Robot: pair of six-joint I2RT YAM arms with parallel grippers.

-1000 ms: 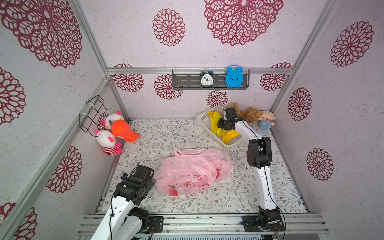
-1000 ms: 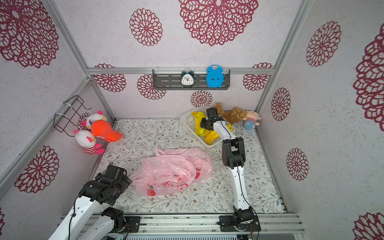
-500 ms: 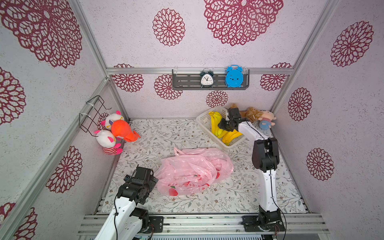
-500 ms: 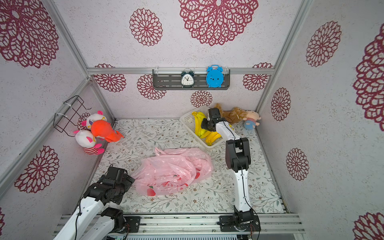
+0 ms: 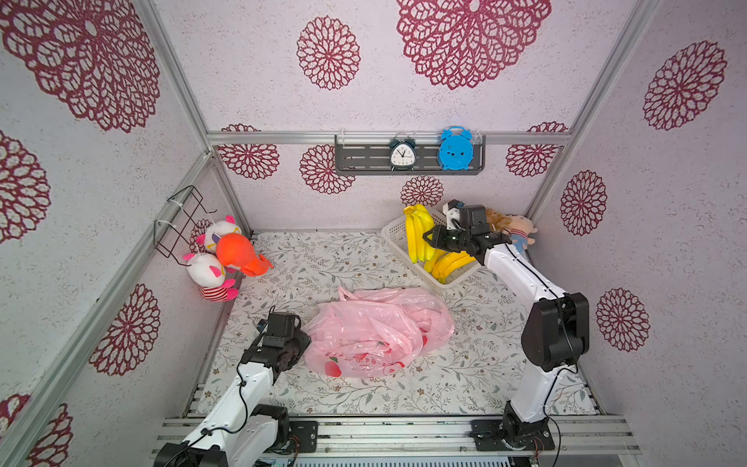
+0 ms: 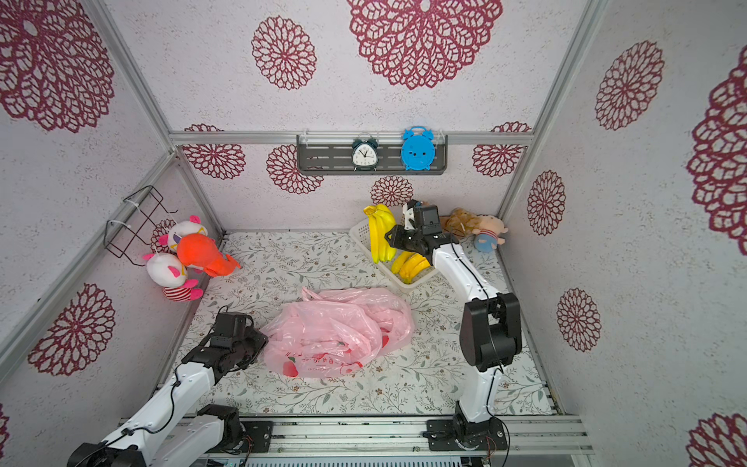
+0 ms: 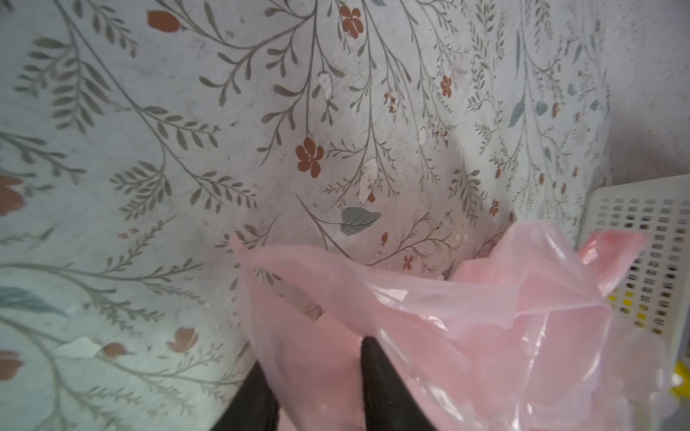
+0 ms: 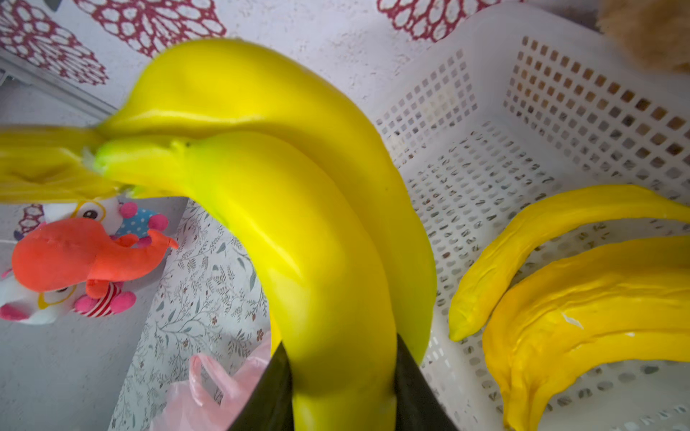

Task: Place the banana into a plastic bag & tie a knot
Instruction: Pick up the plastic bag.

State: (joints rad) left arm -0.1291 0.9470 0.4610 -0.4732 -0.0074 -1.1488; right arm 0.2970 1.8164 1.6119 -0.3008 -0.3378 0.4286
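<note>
Wallpapered walls with red medallions box me in, and a floral table cover lies under everything. My right arm rises from the front rail, bends at the elbow and stretches to the far right corner. My left arm lies low at the front left, its wrist folded down toward the table.

A crumpled pink plastic bag sits mid-table, just in front of the white basket. My right claw is clamped on one banana of the banana bunch, a finger on either side. The bunch stands stem-up at the basket's left side, outside the bag. Loose bananas lie in the basket.

My left claw is at the bag's left edge, fingers partway apart with pink film between them. Whether they pinch it I cannot tell.
</note>
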